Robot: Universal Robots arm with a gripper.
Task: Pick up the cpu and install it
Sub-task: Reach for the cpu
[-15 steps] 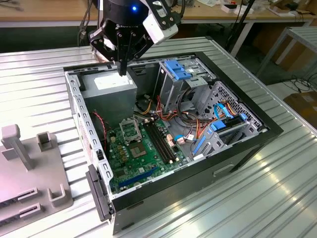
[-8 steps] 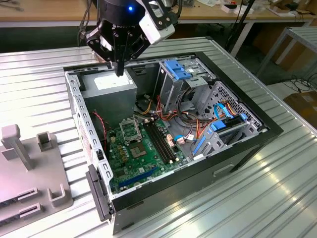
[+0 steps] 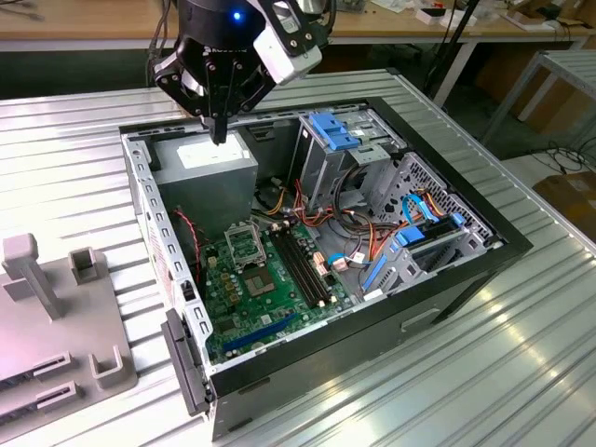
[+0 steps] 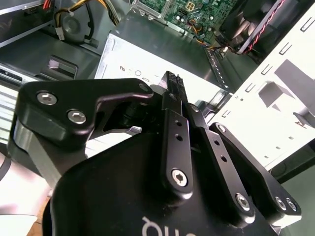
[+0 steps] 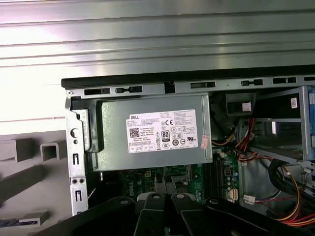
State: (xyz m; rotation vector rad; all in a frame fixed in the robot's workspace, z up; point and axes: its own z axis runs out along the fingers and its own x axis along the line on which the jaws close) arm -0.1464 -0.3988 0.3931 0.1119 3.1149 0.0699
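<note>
My gripper hangs above the open computer case, over the grey power supply. In the second wrist view its black fingers meet at the tips, so the gripper is shut. Nothing sits between them. The cpu is hidden or out of view. The black-and-metal socket frame lies on the green motherboard inside the case, below the gripper in the exterior view. The power supply's white label shows in the first wrist view.
A grey fixture with slots and posts stands on the ribbed metal table at the exterior view's left. Drive cages with blue clips, bundled cables and memory slots crowd the case's right side.
</note>
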